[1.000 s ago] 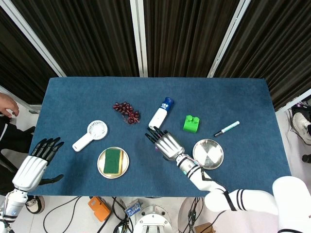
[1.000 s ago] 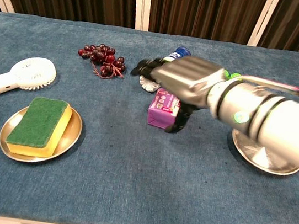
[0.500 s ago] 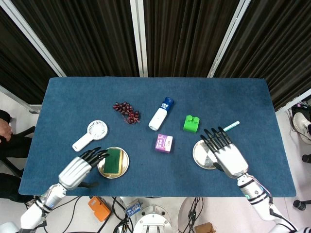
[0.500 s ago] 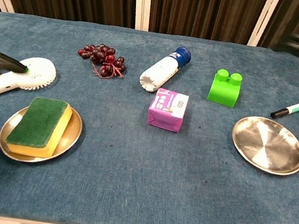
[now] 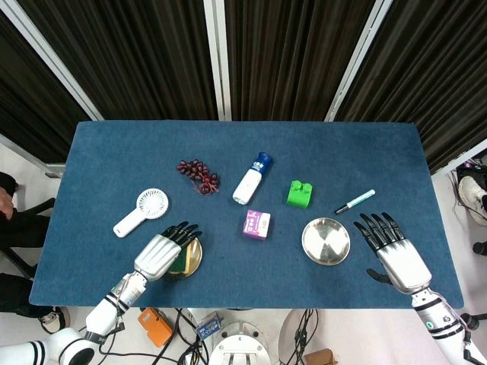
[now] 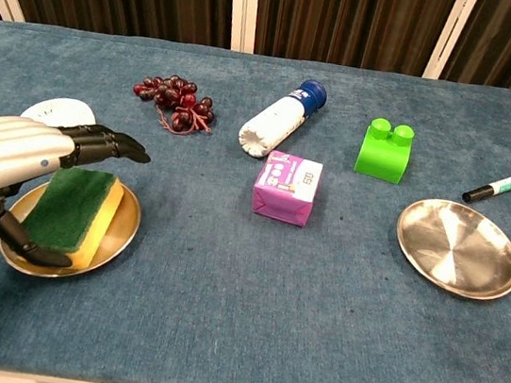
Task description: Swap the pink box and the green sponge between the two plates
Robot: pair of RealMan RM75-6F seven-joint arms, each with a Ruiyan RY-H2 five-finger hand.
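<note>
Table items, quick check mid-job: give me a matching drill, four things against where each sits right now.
Things:
1. pink box
2. green sponge
3. marker
4. left hand

Places:
A. on the left plate
B. bare cloth, mid-table
C. over the sponge, fingers apart
D. behind the empty right plate

Pairs: 1-B, 2-A, 3-D, 4-C

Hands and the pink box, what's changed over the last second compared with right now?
The right hand let go of the pink box, leaving it on the cloth, and pulled back past the empty plate. The left hand swung in over the green sponge, fingers spread around it, not visibly gripping. Sponge, its plate, and the other items stayed put.
</note>
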